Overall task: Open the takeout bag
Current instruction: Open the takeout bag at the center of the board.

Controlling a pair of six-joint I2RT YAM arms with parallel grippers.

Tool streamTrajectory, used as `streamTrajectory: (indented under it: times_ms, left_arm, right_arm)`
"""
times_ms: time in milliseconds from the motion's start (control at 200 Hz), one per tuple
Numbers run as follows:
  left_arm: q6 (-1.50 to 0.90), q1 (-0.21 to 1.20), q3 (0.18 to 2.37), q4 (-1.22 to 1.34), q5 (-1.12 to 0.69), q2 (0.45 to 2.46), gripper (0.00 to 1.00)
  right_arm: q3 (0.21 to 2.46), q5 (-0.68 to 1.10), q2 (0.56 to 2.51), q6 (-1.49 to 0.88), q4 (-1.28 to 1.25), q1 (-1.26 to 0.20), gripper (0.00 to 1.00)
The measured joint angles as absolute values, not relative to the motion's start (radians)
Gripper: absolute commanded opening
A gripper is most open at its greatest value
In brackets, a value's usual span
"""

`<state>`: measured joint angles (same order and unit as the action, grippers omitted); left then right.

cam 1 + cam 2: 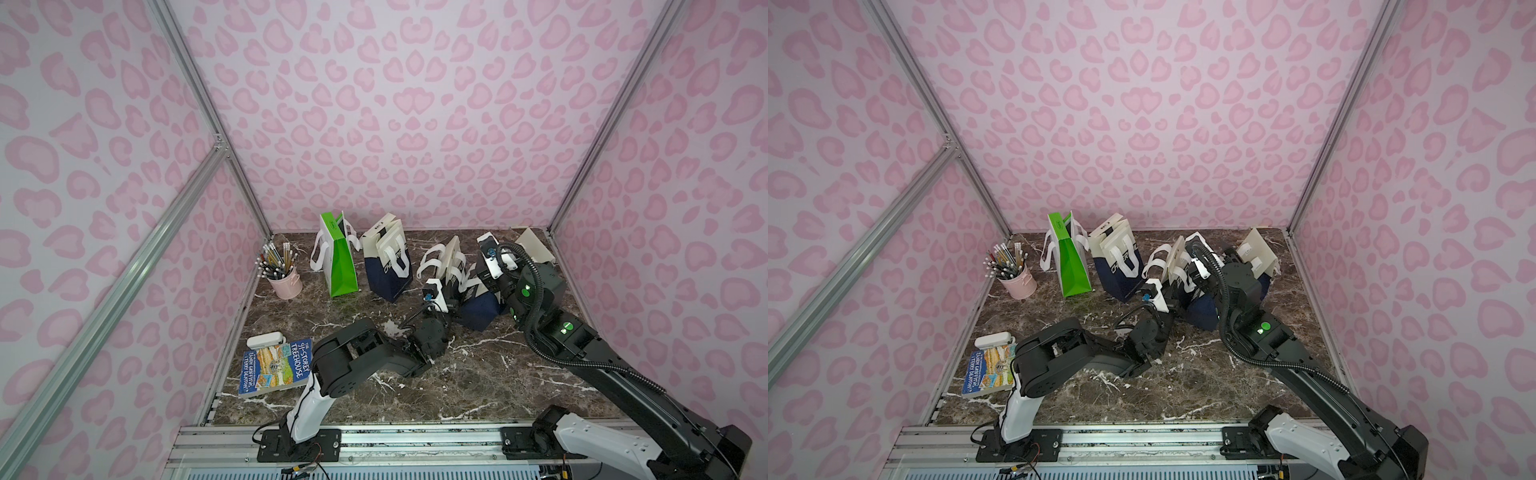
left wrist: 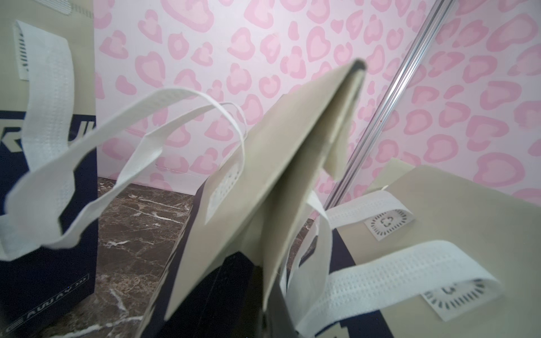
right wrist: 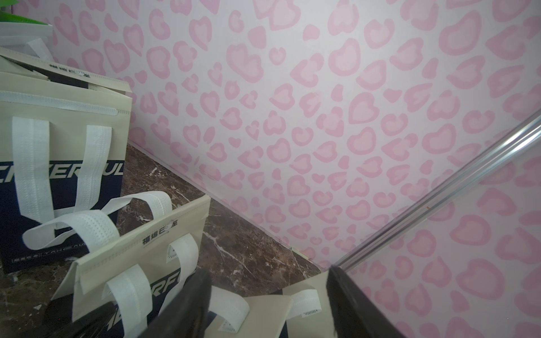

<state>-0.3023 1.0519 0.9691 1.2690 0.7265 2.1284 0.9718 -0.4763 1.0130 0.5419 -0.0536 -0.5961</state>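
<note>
Showed takeout bag [image 1: 478, 309] tilted at right rear of counter [image 1: 457, 374], with left pincer [image 1: 453, 293] clamped shut on its near beige wall and right pincer [image 3: 266, 307] part open in the air above the bags.

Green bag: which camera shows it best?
A top view: the green bag stands whole and unobstructed in both top views. The right wrist view catches only a green sliver; the left wrist view misses it.
</note>
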Motion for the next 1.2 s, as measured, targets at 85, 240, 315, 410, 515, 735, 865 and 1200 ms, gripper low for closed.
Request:
streamTrajectory:
  times_ms: [85,240,315,410,515,735,865,1200]
  left_arm:
    - [-0.291,1.052,0.967,1.268,0.732,2.121,0.05]
    - [-0.268,1.055,0.955,1.268,0.749,2.102,0.05]
    - [-0.256,1.057,0.949,1.268,0.752,2.096,0.05]
    - [-0.234,1.063,0.944,1.268,0.76,2.089,0.05]
    - [-0.21,1.07,0.939,1.268,0.766,2.082,0.05]
    - [-0.184,1.075,0.928,1.268,0.786,2.066,0.05]
    - [-0.165,1.075,0.926,1.268,0.793,2.062,0.05]
    - [-0.159,1.077,0.916,1.268,0.796,2.057,0.05]
  right_arm:
    - [0.946,-0.472,1.018,0.56,-0.078,-0.589,0.75]
    - [0.873,-0.448,1.031,0.617,-0.158,-0.582,0.78]
    - [0.849,-0.419,1.049,0.646,-0.195,-0.582,0.8]
    - [0.842,-0.375,1.084,0.668,-0.234,-0.582,0.83]
    - [0.844,-0.32,1.111,0.672,-0.262,-0.582,0.89]
    - [0.847,-0.22,1.115,0.665,-0.268,-0.592,0.87]
    - [0.826,-0.184,1.097,0.658,-0.258,-0.602,0.87]
    - [0.789,-0.193,1.072,0.651,-0.229,-0.624,0.87]
